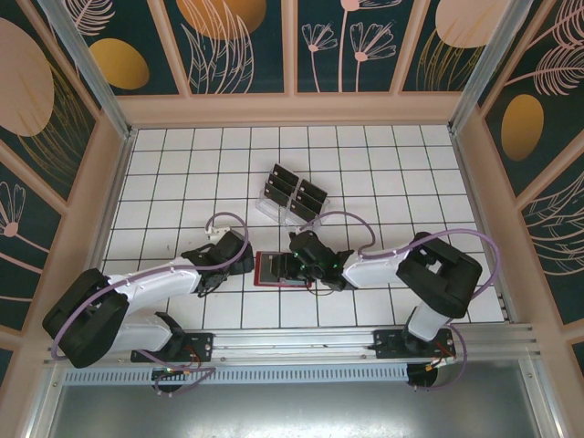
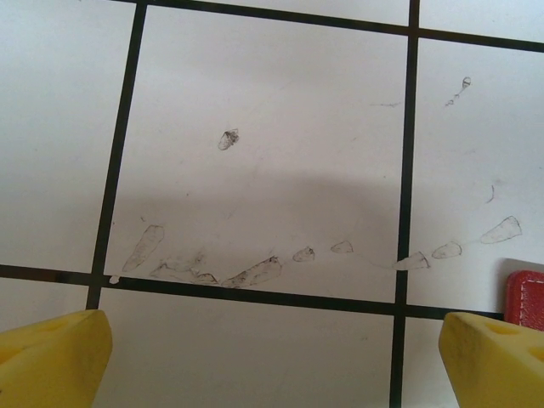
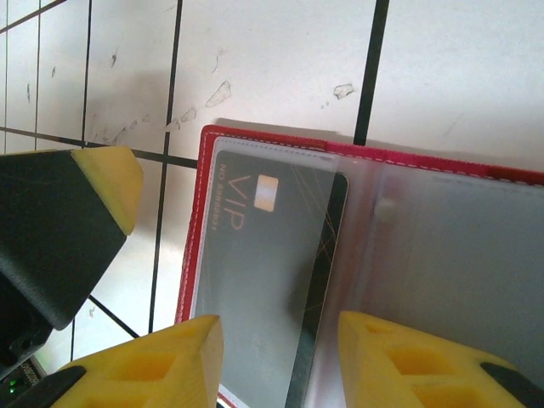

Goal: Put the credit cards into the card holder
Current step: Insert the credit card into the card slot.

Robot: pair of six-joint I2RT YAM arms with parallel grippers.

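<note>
Credit card [image 3: 270, 246] marked "VIP" lies inside red card holder [image 3: 459, 255] pocket.

A clear slotted rack [image 1: 272, 211] stands on the white gridded table [image 1: 182, 164], which bears grey scuffs [image 2: 246, 274], within floral-panelled walls [image 1: 228, 46]

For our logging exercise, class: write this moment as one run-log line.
left gripper open over table; right gripper closing above card holder; one credit card in its pocket; more cards in clear rack
</note>
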